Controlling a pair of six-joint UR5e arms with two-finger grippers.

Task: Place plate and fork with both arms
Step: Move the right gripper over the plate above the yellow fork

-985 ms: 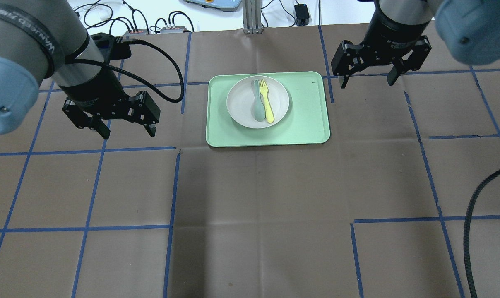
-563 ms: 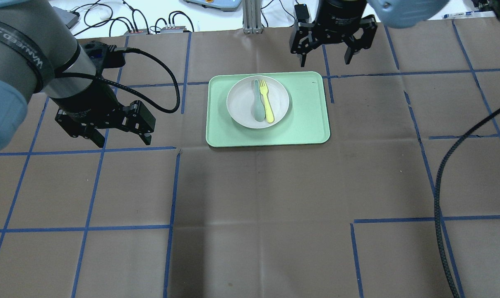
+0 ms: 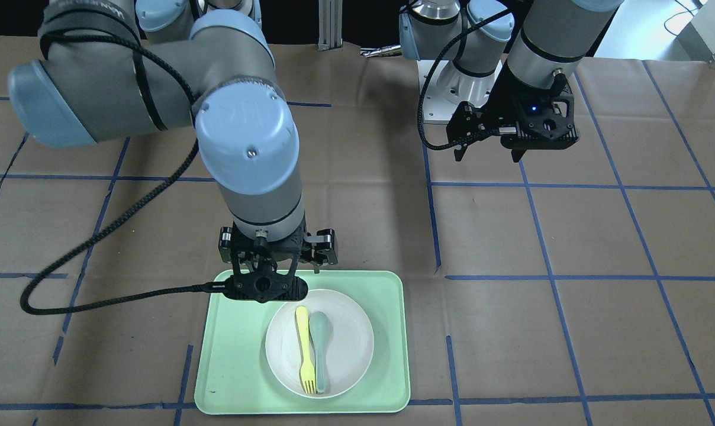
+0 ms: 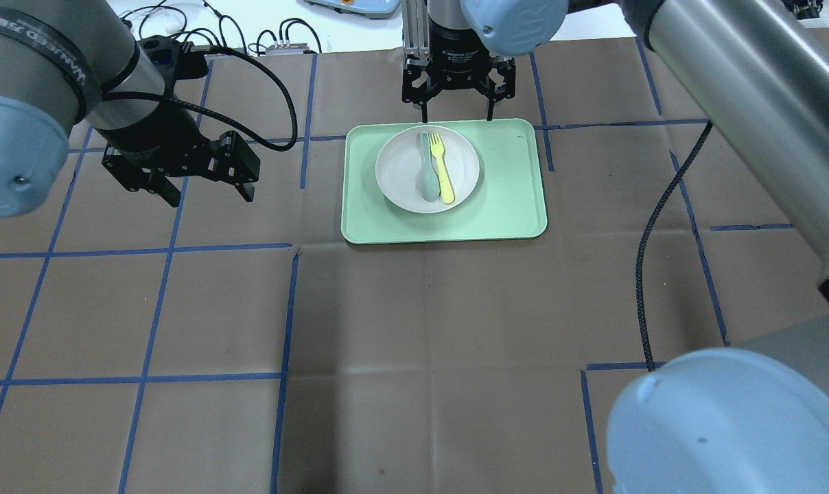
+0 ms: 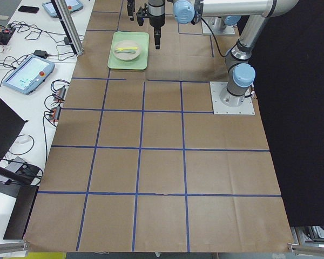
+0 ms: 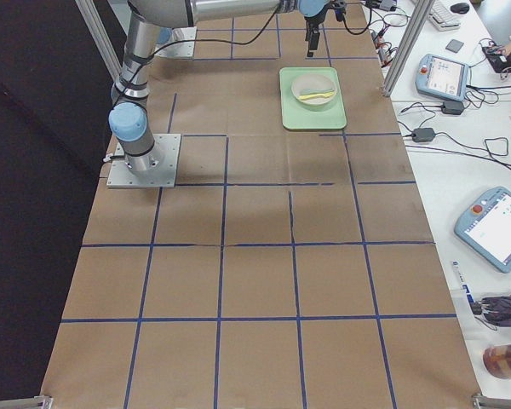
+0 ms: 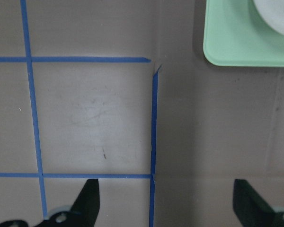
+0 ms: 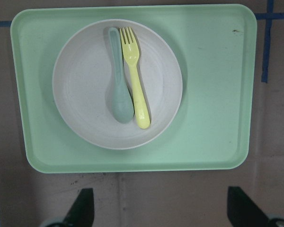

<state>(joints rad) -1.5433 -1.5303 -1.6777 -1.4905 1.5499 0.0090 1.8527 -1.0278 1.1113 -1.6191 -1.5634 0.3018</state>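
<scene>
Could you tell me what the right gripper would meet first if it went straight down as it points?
Probably the light-green tray, near its robot-side rim, or the plate on it; the open right gripper hangs high, so depth leaves that unclear.

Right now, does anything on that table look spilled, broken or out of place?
Nothing is spilled or broken. The fork and spoon lie neatly side by side in the plate, but head to tail: tines at one end, spoon bowl at the other. The tray carries a small dark speck near one corner.
</scene>
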